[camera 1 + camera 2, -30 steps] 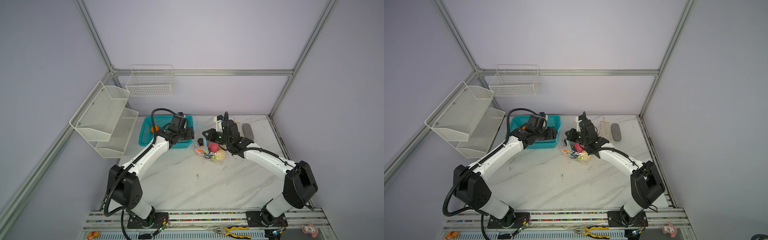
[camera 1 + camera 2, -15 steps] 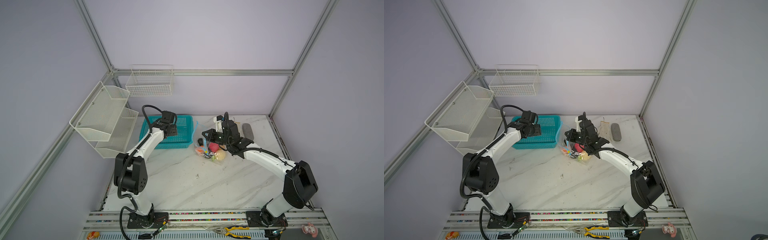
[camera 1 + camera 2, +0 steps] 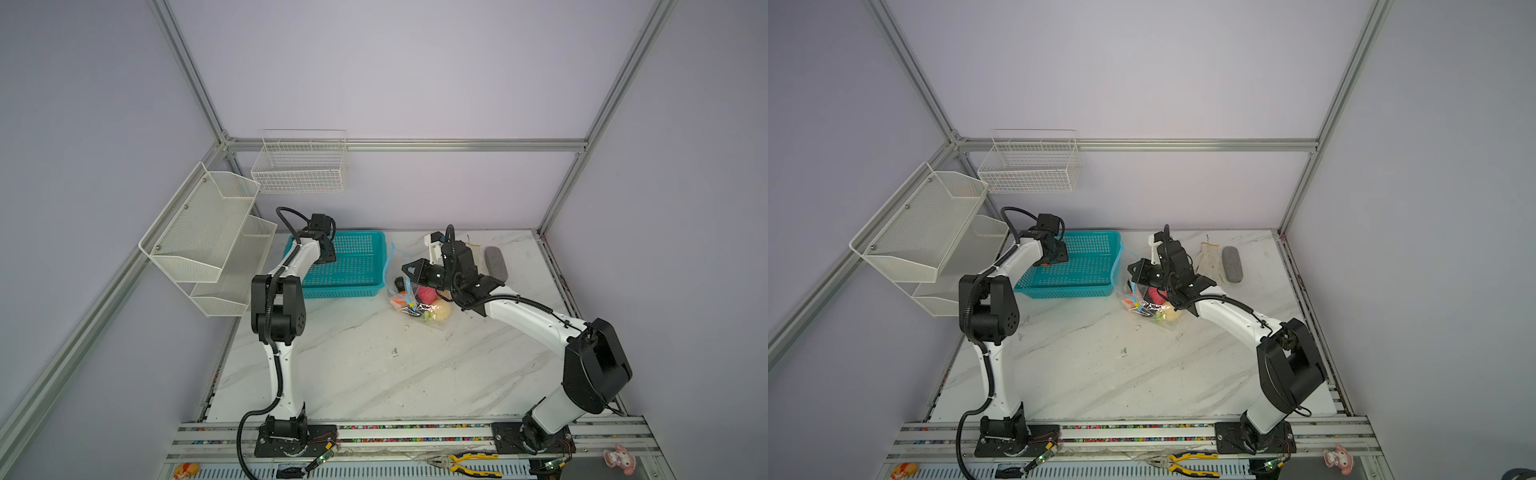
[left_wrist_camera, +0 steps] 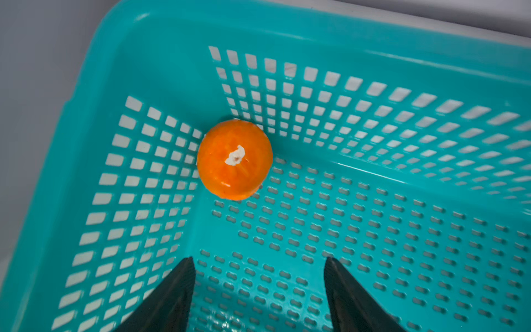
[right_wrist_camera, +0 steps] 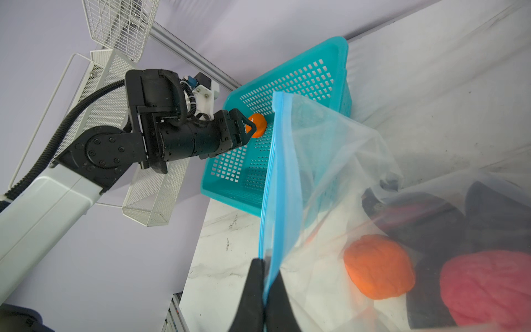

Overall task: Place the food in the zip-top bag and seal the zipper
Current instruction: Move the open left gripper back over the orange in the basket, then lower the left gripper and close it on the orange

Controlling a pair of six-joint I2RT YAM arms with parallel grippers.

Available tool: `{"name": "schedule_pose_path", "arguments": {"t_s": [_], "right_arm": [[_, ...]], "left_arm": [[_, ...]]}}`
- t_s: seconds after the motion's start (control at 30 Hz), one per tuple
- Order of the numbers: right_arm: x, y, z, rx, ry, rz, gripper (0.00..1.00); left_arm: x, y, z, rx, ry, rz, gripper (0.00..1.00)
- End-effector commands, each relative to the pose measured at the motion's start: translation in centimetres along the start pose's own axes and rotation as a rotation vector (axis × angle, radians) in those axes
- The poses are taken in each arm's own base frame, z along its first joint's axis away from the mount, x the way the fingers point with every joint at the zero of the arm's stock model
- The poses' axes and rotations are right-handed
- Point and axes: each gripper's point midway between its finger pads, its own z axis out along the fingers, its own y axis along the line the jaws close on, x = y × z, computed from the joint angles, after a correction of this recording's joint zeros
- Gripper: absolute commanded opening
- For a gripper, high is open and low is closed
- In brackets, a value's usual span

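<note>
Left end effector (image 4: 257, 260), jaws wide apart; right end effector (image 5: 265, 267), jaws together.

White arm links (image 3: 286, 382), blk joint housings (image 3: 278, 307), ribbed blk cables (image 5: 61, 125), pointed blk fingers (image 4: 172, 299), small round screws (image 5: 96, 140)

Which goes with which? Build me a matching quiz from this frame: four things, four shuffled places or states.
1. left pincer
2. right pincer
3. white-stemmed orange
4. pink ball

A. inside the zip-top bag
B. shut on the zipper
C. open over the teal basket
D. in the teal basket's corner

Pairs: 1-C, 2-B, 3-D, 4-A.
</note>
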Motion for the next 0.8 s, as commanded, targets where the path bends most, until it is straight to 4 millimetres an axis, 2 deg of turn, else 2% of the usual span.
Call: {"name": "schedule_pose_path", "arguments": {"t_s": [0.0,0.33,0.77], "right_arm": [[-0.3,-0.1,0.7,-0.013,-0.005,-0.01,0.0],[-0.1,-0.7,2.0,-0.001,0.017,0.001,0.0],[-0.6,-0.8,2.2,0.028,0.015,0.006,0.0]], "left_arm": [[-4.4,0.1,-1.7,0.032,-0.092,-0.015,0.71],[-4.9,1.5,1.9,0.026,-0.067,-0.048,0.74],[-6.3,1.4,4.1,0.015,-0.09,-0.059,0.77]]}}
